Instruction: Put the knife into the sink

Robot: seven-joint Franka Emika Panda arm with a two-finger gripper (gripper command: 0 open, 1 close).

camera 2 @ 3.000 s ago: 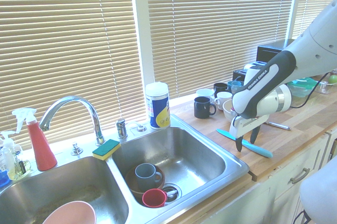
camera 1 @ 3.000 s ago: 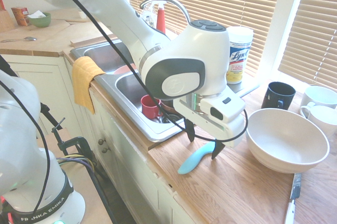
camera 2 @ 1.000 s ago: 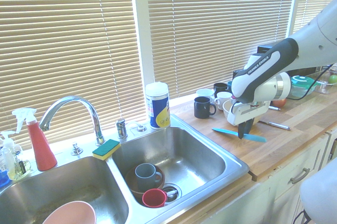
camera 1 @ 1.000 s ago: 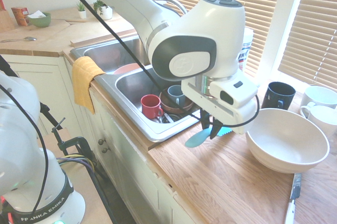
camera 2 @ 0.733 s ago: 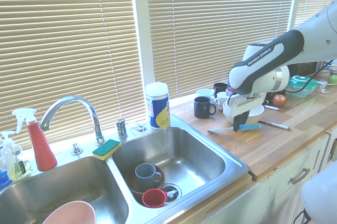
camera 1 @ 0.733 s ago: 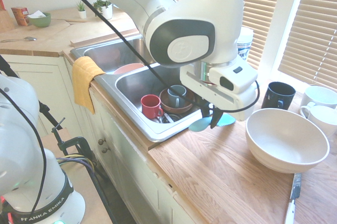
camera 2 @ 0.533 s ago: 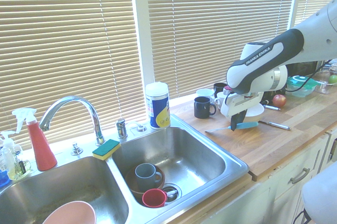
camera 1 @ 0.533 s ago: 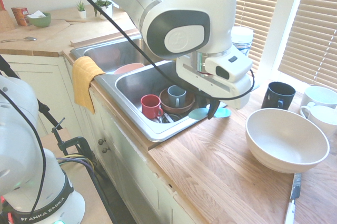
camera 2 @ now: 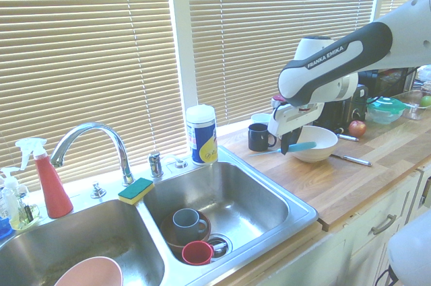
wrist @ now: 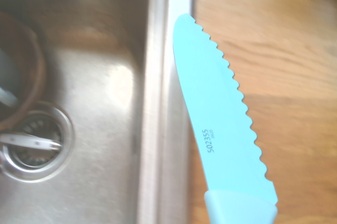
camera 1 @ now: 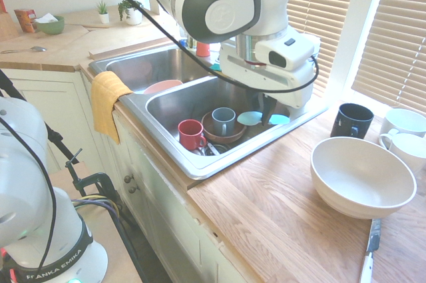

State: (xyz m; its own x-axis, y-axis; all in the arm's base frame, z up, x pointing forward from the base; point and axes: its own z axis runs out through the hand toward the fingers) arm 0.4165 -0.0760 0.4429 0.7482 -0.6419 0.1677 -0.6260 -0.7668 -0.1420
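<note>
In the first exterior view, you have the gripper (camera 1: 266, 111) clamped on the turquoise knife (camera 1: 250, 118), which shows on both sides of the dark fingers. From this side you also get the white-handled knife (camera 1: 370, 256) lying beside the large white bowl (camera 1: 363, 178), and the yellow towel (camera 1: 109, 106) draped by the sink (camera 1: 174, 156), none of which the wrist view gives you. The second exterior view shows you that the turquoise knife is up over the wooden counter (camera 2: 283, 182), near the sink's edge, and adds the green-and-yellow sponge (camera 2: 136, 191) and the whole curved faucet (camera 2: 101, 139), largely hidden in the first. The wrist view alone lets you read the printed number 502355 on the blade (wrist: 210, 103) and see its scalloped edge clearly; there the blade overlaps the sink's rim, and you can see the drain (wrist: 36, 142) with a light-coloured handle across it.
</note>
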